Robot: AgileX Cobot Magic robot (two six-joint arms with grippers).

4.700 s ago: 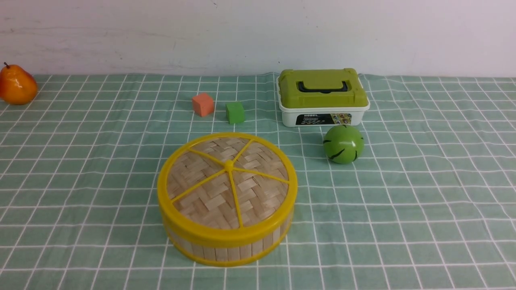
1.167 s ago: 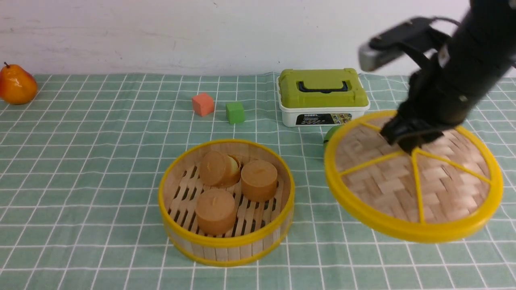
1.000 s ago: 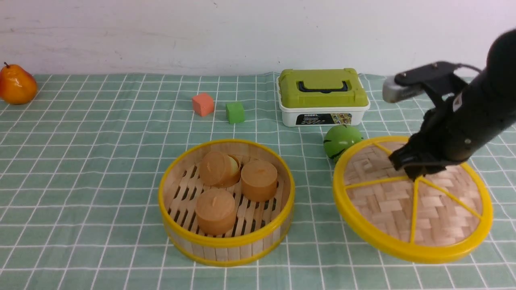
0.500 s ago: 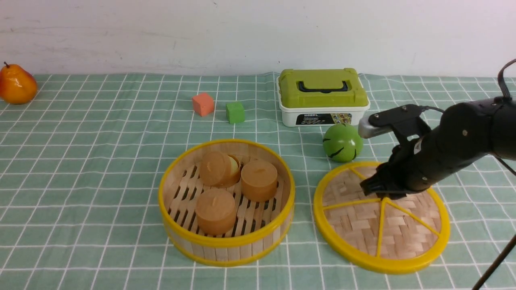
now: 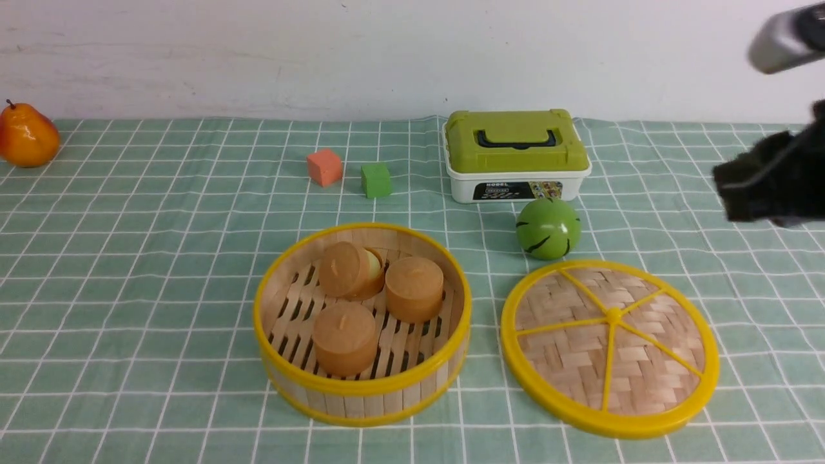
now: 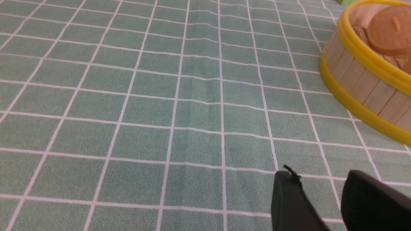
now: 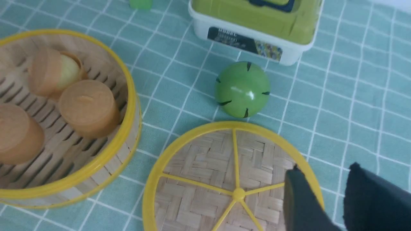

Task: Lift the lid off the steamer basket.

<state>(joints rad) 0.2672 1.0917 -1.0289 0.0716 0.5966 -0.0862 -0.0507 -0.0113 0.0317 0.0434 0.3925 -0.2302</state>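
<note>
The steamer basket (image 5: 361, 393) stands uncovered at the table's middle, with three brown round cakes (image 5: 412, 287) on its slatted floor. Its lid (image 5: 609, 351) lies flat on the checked cloth just to the basket's right, touched by nothing. My right gripper (image 5: 735, 187) hangs blurred at the far right edge, well above and to the right of the lid. In the right wrist view that gripper (image 7: 324, 168) is open and empty above the lid (image 7: 208, 166), beside the basket (image 7: 132, 109). In the left wrist view my left gripper (image 6: 318, 175) is open over bare cloth, left of the basket (image 6: 362, 80).
A green ball (image 5: 548, 228) sits just behind the lid. Behind it stands a white box with a green top (image 5: 515, 154). An orange cube (image 5: 324, 167) and a green cube (image 5: 376, 180) lie behind the basket. A pear (image 5: 26, 136) rests at the far left.
My right gripper lowered the lid onto the cloth right of the basket, let go of it, then rose up and away to the right. The basket stayed put.
</note>
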